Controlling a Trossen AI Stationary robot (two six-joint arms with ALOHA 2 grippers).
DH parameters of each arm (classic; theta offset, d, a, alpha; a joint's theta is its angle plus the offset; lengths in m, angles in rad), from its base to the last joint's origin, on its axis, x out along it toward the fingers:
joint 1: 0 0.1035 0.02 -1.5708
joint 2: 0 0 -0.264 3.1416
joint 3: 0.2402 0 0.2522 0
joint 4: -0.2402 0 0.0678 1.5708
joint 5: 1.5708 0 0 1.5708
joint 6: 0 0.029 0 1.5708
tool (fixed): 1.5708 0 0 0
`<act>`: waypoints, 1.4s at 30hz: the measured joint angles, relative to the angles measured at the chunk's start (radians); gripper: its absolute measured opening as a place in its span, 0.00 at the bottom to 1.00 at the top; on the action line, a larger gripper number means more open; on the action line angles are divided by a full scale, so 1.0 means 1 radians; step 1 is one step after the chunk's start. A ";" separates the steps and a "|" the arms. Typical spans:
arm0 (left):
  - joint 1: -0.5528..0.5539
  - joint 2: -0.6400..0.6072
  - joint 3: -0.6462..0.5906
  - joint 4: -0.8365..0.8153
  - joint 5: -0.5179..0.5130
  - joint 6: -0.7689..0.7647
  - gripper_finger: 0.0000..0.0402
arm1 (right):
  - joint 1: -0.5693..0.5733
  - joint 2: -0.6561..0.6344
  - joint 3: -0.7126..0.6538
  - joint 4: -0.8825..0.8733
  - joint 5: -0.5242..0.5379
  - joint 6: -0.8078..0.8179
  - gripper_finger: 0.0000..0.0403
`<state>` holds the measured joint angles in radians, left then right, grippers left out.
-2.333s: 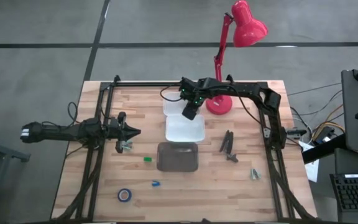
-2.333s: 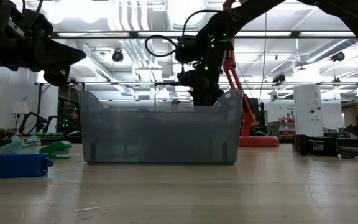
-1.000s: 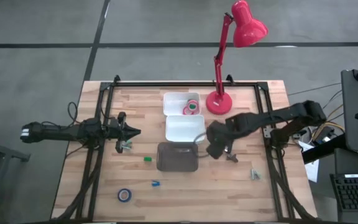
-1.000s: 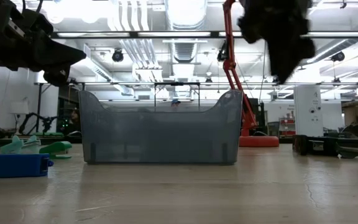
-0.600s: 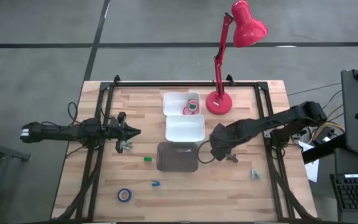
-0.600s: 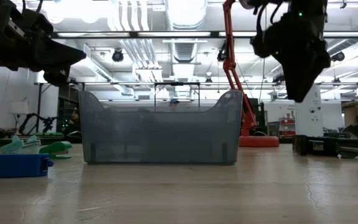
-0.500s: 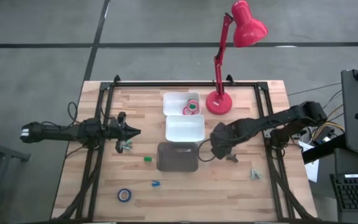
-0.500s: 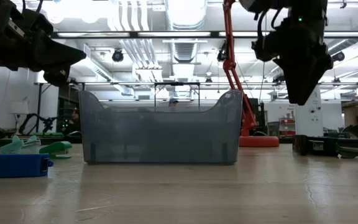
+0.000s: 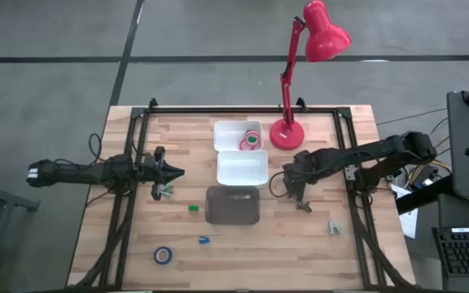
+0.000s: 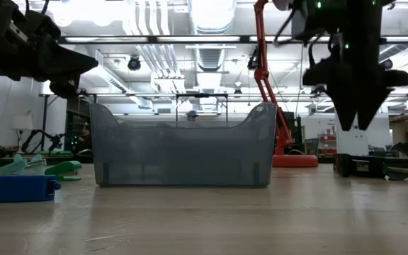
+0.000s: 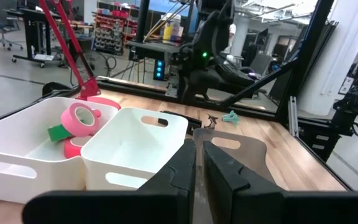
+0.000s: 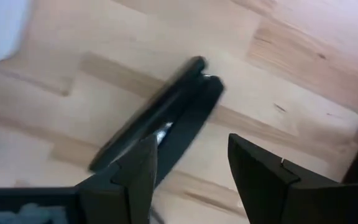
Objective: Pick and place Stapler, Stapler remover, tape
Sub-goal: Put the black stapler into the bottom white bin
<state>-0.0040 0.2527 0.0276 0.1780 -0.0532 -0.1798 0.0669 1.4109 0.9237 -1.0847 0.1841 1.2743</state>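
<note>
Pink, red and green tape [image 11: 76,118] rolls are seen in one white bin [image 11: 17,152]; its neighbour [image 11: 132,146] appears empty. Beyond them, the right hand [image 12: 188,163] is spread above the stapler [image 12: 157,121].

The right gripper [image 9: 299,193] hung over the stapler [image 9: 301,195] on the bench [image 9: 332,252], beside two white bins [image 9: 243,168]. The left gripper [image 9: 175,172] waited near the left edge. Blue tape [image 9: 163,255] lay near the front.

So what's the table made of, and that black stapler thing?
The table looks like wood: pale planks with grain lines and joints. The stapler looks like glossy black plastic or painted metal, with a silvery metal bit between its halves; I can't tell which.
</note>
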 joint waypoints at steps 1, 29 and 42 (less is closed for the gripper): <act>0.000 0.000 0.000 0.000 0.000 0.000 0.08 | -0.004 0.003 -0.010 0.000 -0.001 0.006 0.48; 0.000 0.000 0.000 0.000 0.000 0.000 0.08 | -0.019 0.133 -0.057 0.326 -0.077 0.053 0.48; 0.000 0.000 0.000 0.000 0.000 0.000 0.08 | 0.024 0.086 -0.063 0.333 -0.113 0.135 0.48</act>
<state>-0.0043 0.2531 0.0275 0.1784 -0.0532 -0.1796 0.0911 1.4967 0.8604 -0.7516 0.0708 1.4098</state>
